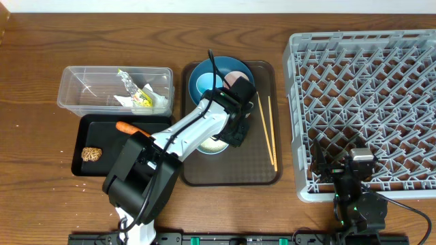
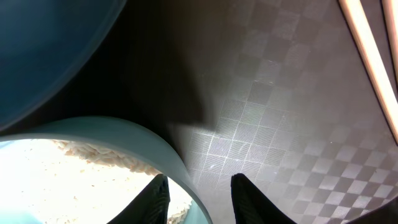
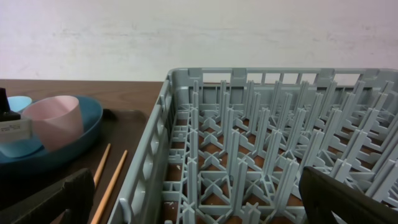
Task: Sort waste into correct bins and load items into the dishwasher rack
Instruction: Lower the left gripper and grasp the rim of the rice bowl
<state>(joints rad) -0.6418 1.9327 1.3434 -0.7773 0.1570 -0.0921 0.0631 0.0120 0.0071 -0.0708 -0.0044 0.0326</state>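
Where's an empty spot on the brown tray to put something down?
The brown tray is bare along its near edge, below the bowl and left of the chopsticks. Its far half is crowded: plate, pink cup, blue cup, left arm.

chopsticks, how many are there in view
2. Both lie side by side on the right part of the brown tray: the left chopstick nearer the blue plate, the right chopstick nearer the grey rack. None seems hidden.

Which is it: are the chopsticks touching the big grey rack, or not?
Apart. The overhead view shows the chopsticks lying on the brown tray, with bare tray showing between them and the rack.
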